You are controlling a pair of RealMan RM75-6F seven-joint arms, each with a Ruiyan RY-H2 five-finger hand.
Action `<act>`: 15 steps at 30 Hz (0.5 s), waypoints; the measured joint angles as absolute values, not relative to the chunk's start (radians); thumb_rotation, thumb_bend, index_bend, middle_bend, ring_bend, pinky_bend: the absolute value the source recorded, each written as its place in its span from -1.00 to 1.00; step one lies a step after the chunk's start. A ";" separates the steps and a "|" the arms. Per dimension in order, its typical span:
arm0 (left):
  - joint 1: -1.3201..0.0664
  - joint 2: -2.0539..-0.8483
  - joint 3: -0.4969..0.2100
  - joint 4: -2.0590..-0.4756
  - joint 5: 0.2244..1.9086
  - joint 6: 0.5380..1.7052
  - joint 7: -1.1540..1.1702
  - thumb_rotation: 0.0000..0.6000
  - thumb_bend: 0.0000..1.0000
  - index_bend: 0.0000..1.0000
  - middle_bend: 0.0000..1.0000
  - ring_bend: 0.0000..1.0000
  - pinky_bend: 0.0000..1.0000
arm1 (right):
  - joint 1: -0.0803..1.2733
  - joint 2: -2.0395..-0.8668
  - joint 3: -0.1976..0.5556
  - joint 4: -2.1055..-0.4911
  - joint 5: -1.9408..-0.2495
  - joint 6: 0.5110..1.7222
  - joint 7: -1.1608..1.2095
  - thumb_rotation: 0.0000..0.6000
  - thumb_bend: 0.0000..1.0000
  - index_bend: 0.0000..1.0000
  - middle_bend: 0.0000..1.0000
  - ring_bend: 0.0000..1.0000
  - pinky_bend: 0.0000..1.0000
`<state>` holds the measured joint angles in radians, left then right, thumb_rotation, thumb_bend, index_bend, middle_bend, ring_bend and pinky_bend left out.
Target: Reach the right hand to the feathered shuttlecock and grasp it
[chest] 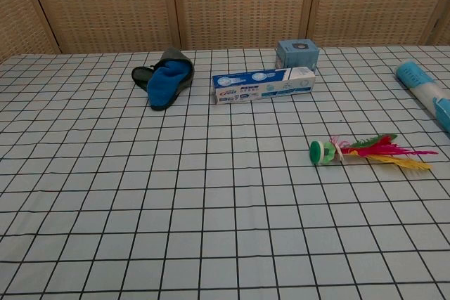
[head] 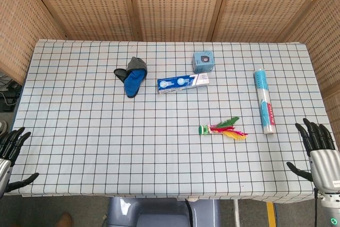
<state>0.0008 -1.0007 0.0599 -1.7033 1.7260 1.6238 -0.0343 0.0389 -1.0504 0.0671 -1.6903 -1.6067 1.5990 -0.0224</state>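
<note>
The feathered shuttlecock (head: pixel 223 129) (chest: pixel 365 150) lies flat on the checked tablecloth, right of centre. Its green base points left and its red, yellow and green feathers fan to the right. My right hand (head: pixel 314 148) is at the table's near right edge, fingers spread and empty, well to the right of and nearer than the shuttlecock. My left hand (head: pixel 13 151) rests at the near left edge, fingers apart, holding nothing. The chest view shows neither hand.
A white and blue tube (head: pixel 264 101) (chest: pixel 427 91) lies just right of the shuttlecock. Farther back sit a toothpaste box (head: pixel 183 82) (chest: pixel 263 85), a small blue box (head: pixel 203 61) (chest: pixel 297 54) and a blue-and-grey cloth item (head: pixel 132 76) (chest: pixel 164 79). Wicker panels stand behind the table.
</note>
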 measured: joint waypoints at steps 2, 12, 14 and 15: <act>0.001 -1.002 0.059 -1.703 1.725 1.623 -0.033 1.00 -1.00 -1.00 -1.00 -1.00 -1.00 | 0.040 -1.052 0.067 -1.689 -1.606 1.597 -0.023 1.00 -1.00 -0.90 -1.00 -1.00 -1.00; 0.000 -1.002 0.056 -1.706 1.720 1.623 -0.043 1.00 -1.00 -1.00 -1.00 -1.00 -1.00 | 0.077 -1.061 0.072 -1.678 -1.589 1.528 -0.003 1.00 -1.00 -0.64 -1.00 -1.00 -1.00; -0.001 -1.001 0.055 -1.704 1.716 1.621 -0.045 1.00 -1.00 -1.00 -1.00 -1.00 -1.00 | 0.098 -1.068 0.080 -1.669 -1.581 1.497 -0.001 1.00 -0.96 -0.51 -1.00 -1.00 -1.00; -0.002 -1.001 0.055 -1.704 1.714 1.618 -0.046 1.00 -1.00 -1.00 -1.00 -1.00 -1.00 | 0.109 -1.072 0.084 -1.665 -1.574 1.479 -0.002 1.00 -0.91 -0.41 -1.00 -1.00 -1.00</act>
